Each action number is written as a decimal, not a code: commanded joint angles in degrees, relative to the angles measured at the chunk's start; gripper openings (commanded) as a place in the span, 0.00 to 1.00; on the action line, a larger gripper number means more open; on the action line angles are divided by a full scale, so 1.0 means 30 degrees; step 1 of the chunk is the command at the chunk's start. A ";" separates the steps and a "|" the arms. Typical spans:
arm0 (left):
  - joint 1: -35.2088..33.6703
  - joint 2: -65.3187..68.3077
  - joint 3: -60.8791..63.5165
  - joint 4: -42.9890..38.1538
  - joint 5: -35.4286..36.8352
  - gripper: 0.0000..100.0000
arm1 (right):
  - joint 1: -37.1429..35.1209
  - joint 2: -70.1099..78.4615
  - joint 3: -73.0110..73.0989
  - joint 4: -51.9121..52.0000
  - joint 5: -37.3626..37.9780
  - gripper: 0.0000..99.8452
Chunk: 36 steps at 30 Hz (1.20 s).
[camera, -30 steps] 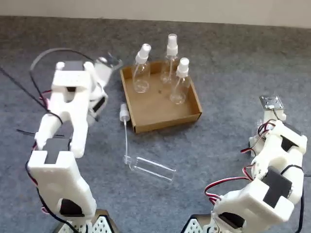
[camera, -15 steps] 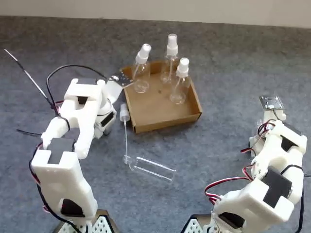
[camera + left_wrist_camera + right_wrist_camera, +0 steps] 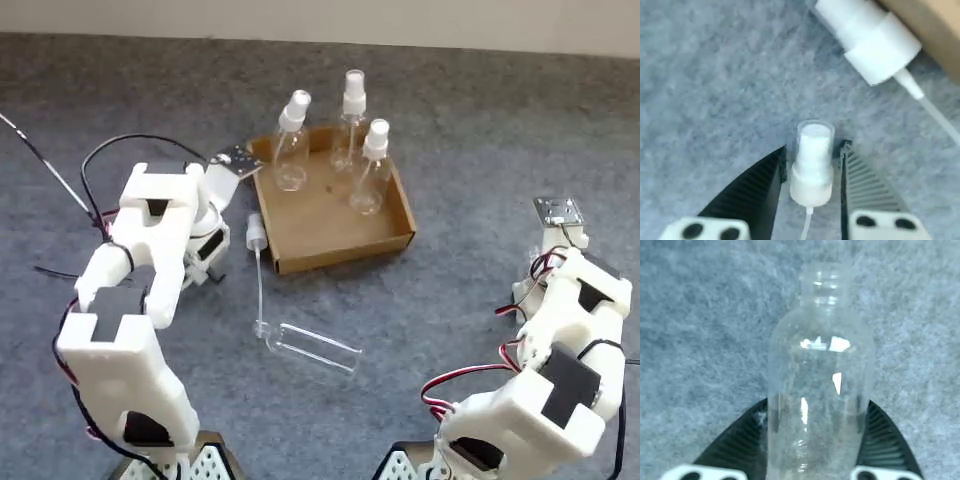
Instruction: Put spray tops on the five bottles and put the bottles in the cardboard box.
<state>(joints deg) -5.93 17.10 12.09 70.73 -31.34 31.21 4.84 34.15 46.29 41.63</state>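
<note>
Three clear plastic bottles with white spray tops are stood upright inside the brown cardboard box, set on a grey, carpet-like surface (a pale strip of wall is seen beyond its far edge). A loose white spray top with a long tube is laid just beside the box; an uncapped clear bottle lies on its side nearer the arms. The left end effector is closing on a small white spray top. The right end effector is part open around an open-necked clear bottle.
</note>
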 commanded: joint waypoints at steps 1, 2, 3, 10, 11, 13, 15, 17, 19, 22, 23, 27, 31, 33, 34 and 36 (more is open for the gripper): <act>0.0015 -0.2740 0.1919 -0.1289 -0.0147 0.15 | -0.0513 0.0015 0.0044 0.0161 0.0234 0.17; 0.0015 -0.2974 0.2388 -0.1553 -0.0147 0.15 | -0.0542 0.0015 0.0044 0.0161 0.0234 0.17; 0.0015 -0.3062 0.2828 -0.1846 -0.0147 0.15 | -0.0542 0.0015 0.0044 0.0161 0.0234 0.17; 0.0132 -0.3092 0.4440 -0.3429 -0.0117 0.11 | -0.0542 0.0015 0.0044 0.0161 0.0234 0.17; 0.0161 -0.3121 0.4440 -0.3429 -0.0088 0.09 | -0.0542 0.0015 0.0044 0.0161 0.0234 0.17; 0.0190 -0.3267 0.4410 -0.3311 -0.0059 0.05 | -0.0513 0.0015 0.0044 0.0190 0.0176 0.17; 0.0190 -0.3502 0.4029 -0.3253 0.0000 0.03 | -0.0484 0.0015 -0.0015 0.0220 0.0147 0.17; 0.0103 -0.4205 0.3912 -0.2579 0.0234 0.02 | -0.0484 0.0015 -0.0073 0.0718 0.0147 0.17; 0.0103 -0.5201 0.3766 -0.1700 0.0850 0.02 | -0.0484 -0.0015 -0.0132 0.1861 0.0147 0.18; 0.0190 -0.7165 0.3912 -0.0879 0.1407 0.02 | -0.0806 -0.0425 -0.0689 0.2769 0.0117 0.21; 0.0220 -0.7780 0.3941 -0.0615 0.1875 0.02 | -0.0923 -0.0630 -0.0864 0.3004 0.0117 0.23; 0.0220 -0.9626 0.3971 -0.0029 0.3634 0.02 | -0.1538 -0.1421 -0.0982 0.3883 0.0117 0.29; 0.0220 -1.0154 0.4000 -0.0088 0.6242 0.02 | -0.2242 -0.2125 -0.1040 0.4645 -0.0527 0.29; 0.0278 -1.0271 0.4762 -0.0147 0.7267 0.02 | -0.2505 -0.2593 -0.1099 0.4586 -0.1319 0.29; 0.0454 -1.0271 0.5172 -0.0264 0.7473 0.02 | -0.2681 -0.2740 -0.1363 0.4557 -0.1612 0.29; 0.0659 -1.0271 0.6256 -0.1231 0.7531 0.02 | -0.2857 -0.2857 -0.2007 0.4674 -0.1963 0.29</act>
<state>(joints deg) -5.67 -11.38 27.38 69.93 -11.03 23.91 -0.53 32.48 59.65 37.85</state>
